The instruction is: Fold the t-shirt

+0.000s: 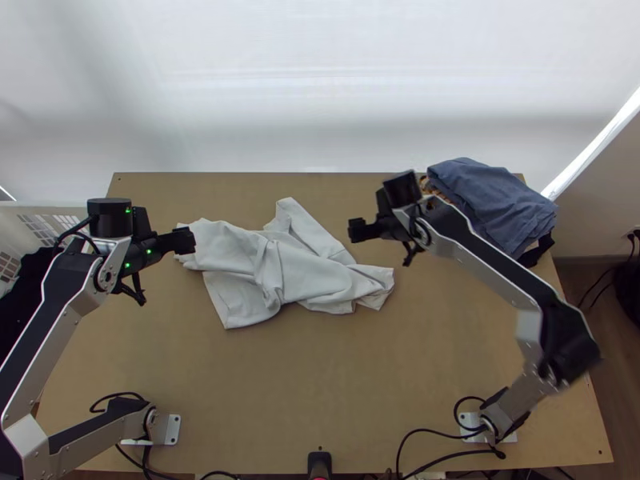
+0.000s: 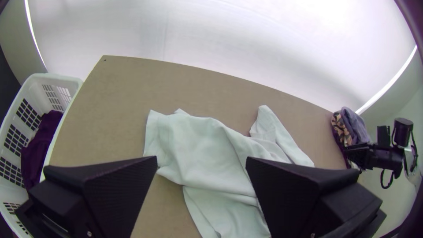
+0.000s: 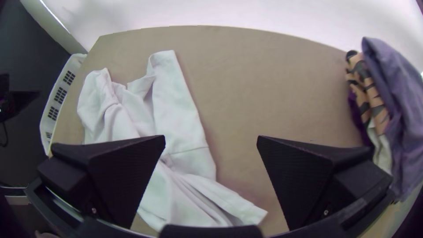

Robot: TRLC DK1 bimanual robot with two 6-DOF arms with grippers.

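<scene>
The white t-shirt [image 1: 280, 268] lies bunched and wrinkled on the table, one narrow part stretching toward the far edge. My left gripper [image 1: 186, 240] is over its left end, and my right gripper [image 1: 358, 230] hangs above the table just beyond its right part. In the left wrist view, my left gripper [image 2: 202, 163] has its fingers wide apart with the shirt [image 2: 207, 154] beneath them. In the right wrist view, my right gripper [image 3: 211, 140] is also open, with nothing between its fingers; the shirt [image 3: 176, 119] lies below, partly hidden by one finger.
A pile of folded clothes [image 1: 492, 204], blue on top, sits at the table's far right corner. Beyond the left edge stands a white basket [image 2: 57, 79] holding dark cloth [image 2: 42, 141]. Bare tabletop [image 1: 320, 376] stretches between the shirt and the near edge.
</scene>
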